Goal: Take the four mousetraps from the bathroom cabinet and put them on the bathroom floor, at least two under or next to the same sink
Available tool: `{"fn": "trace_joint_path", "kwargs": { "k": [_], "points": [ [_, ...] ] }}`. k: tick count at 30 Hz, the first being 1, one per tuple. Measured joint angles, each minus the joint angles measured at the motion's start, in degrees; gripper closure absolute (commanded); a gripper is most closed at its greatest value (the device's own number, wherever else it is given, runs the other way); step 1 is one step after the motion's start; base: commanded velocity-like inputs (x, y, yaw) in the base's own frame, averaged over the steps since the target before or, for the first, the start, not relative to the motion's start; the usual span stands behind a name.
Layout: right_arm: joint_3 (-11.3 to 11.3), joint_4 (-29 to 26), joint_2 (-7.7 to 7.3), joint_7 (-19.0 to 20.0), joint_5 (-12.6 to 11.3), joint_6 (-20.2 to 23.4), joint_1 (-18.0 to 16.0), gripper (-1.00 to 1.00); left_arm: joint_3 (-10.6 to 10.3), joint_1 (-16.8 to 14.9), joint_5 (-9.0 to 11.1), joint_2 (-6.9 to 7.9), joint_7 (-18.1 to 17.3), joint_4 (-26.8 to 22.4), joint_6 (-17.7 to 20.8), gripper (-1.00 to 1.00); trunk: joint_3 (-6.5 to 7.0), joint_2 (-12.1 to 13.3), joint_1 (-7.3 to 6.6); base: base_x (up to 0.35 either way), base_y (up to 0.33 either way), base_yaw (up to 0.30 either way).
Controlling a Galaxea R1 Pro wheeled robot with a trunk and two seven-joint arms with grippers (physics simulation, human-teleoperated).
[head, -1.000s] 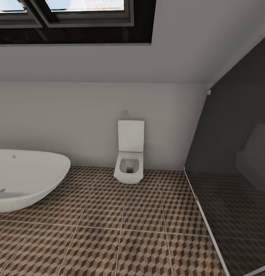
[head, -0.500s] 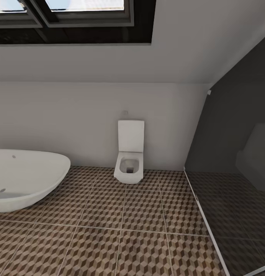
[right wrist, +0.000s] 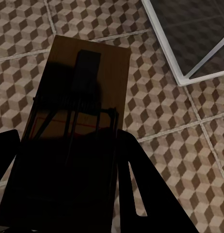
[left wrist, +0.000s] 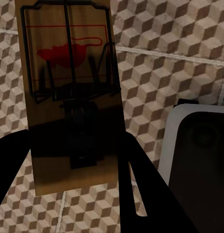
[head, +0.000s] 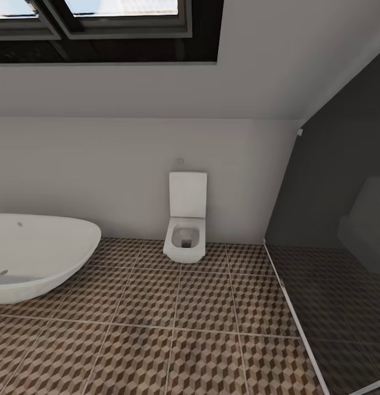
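Tan wood fills much of both wrist views: each gripper carries 1 mousetrap. In the left wrist view the left gripper (left wrist: 73, 170) has its 2 dark fingers (left wrist: 136, 194) closed against the long edges of a mousetrap (left wrist: 68, 97), whose wire frame and red spot face the camera; the board's near end sits in shadow between the fingers. Beneath it lies the bathroom floor (left wrist: 165, 58), and a white-rimmed dark object (left wrist: 199, 145) is cut off at the frame edge, probably part of the robot's own base, though too little shows to be sure.

In the right wrist view the right gripper (right wrist: 63, 184) likewise clamps a second mousetrap (right wrist: 88, 92), its near half so darkened that the red marking barely reads. A pale frame strip (right wrist: 165, 43) borders a darker glass-covered floor patch.

The head view shows the cube-patterned floor (head: 173, 329), a white bathtub (head: 36, 258) cut off at the left edge, a square white toilet (head: 185, 230) against the grey wall, dark-framed skylights (head: 102, 27) cropped above, and a dim glass panel (head: 333, 219) with a blurred reflection
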Motion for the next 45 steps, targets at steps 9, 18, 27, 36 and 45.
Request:
{"fn": "trace_joint_path", "kwargs": {
  "k": [9, 18, 27, 36, 45],
  "points": [
    [-0.01, 0.0, 0.0, 0.0, 0.01, 0.0, 0.0, 1.0, 0.0, 0.0, 0.01, 0.0, 0.0, 0.0, 0.01, 1.0, 0.0, 0.0, 0.0, 0.0, 0.0, 0.0],
    [-0.01, 0.01, 0.0, 0.0, 0.0, 0.0, 0.0, 1.0, 0.0, 0.0, 0.01, 0.0, 0.0, 0.0, 0.0, 1.0, 0.0, 0.0, 0.0, 0.0, 0.0, 0.0],
    [0.0, 0.01, 0.0, 0.0, 0.0, 0.0, 0.0, 1.0, 0.0, 0.0, 0.0, 0.0, 0.0, 0.0, 0.0, 1.0, 0.0, 0.0, 0.0, 0.0, 0.0, 0.0],
    [0.01, 0.0, 0.0, 0.0, 0.01, 0.0, 0.0, 1.0, 0.0, 0.0, 0.01, 0.0, 0.0, 0.0, 0.0, 1.0, 0.0, 0.0, 0.0, 0.0, 0.0, 0.0],
    [-0.01, 0.0, 0.0, 0.01, -0.02, 0.0, 0.0, 1.0, 0.0, 0.0, 0.01, 0.0, 0.0, 0.0, 0.02, 1.0, 0.0, 0.0, 0.0, 0.0, 0.0, 0.0]
  ]
}}
